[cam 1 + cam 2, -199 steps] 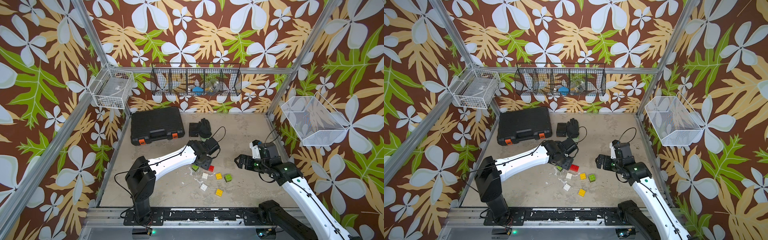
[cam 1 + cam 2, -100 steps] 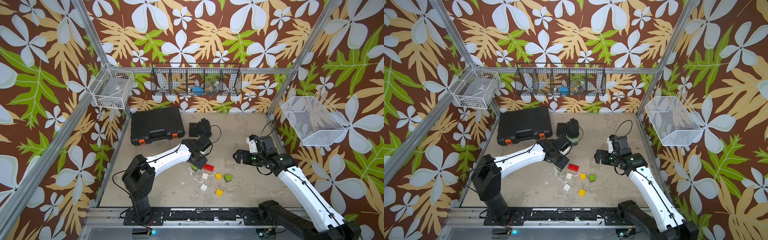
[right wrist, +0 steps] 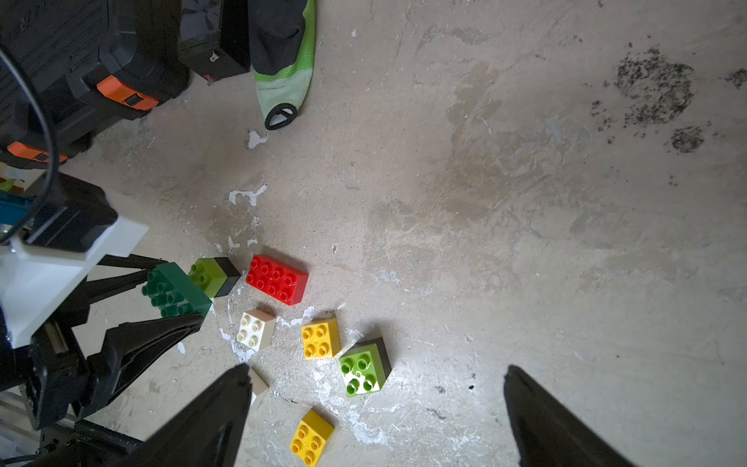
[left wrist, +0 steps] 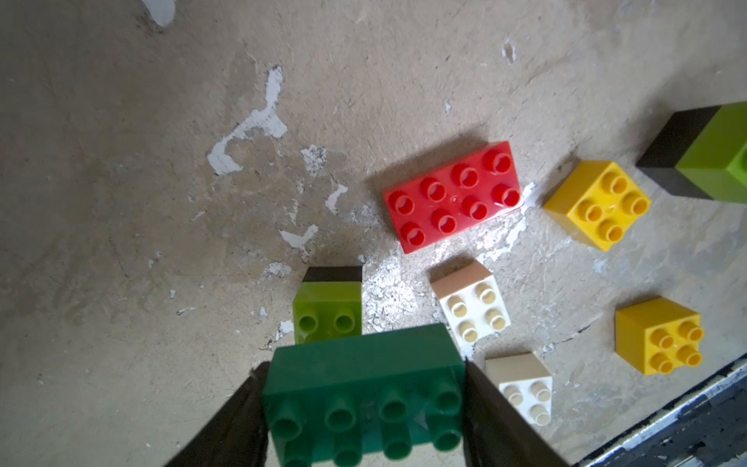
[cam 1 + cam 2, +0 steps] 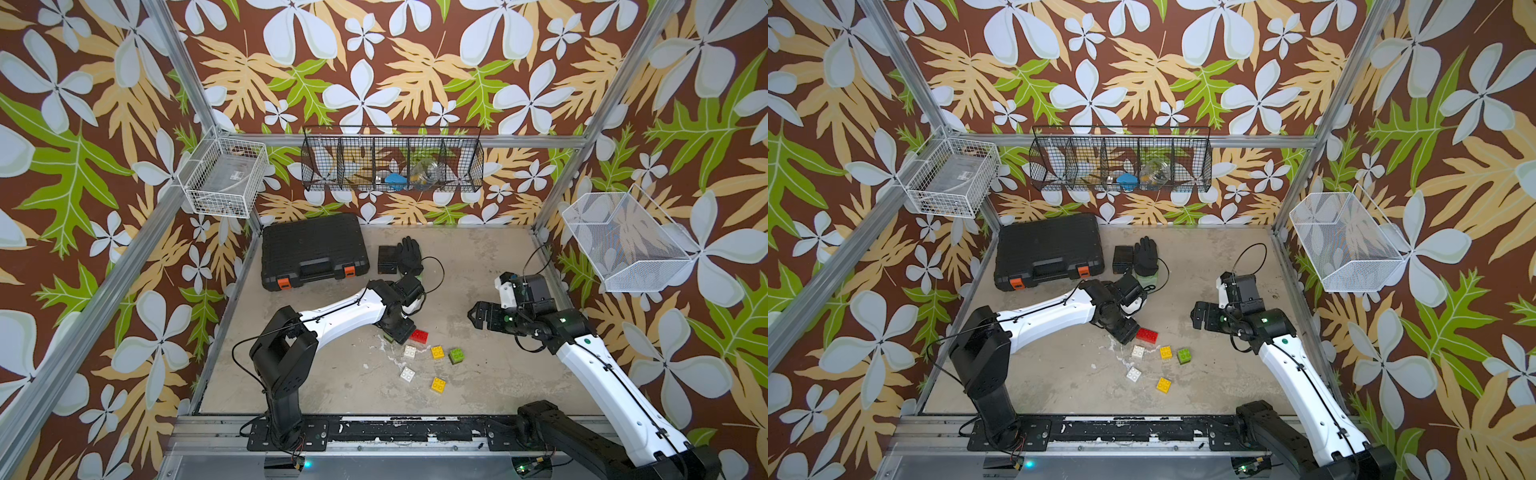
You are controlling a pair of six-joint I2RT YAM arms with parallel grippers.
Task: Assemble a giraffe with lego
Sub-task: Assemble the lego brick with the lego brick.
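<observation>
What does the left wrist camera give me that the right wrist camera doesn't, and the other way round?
Left wrist only: one white brick seen whole; the right wrist view hides most of it behind a gripper finger. Right wrist only: the black case, the glove, and the right gripper, open and empty. Both: the left gripper shut on the dark green brick, plus the red brick.

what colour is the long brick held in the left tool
The brick is dark green, clearest in the left wrist view.
</observation>
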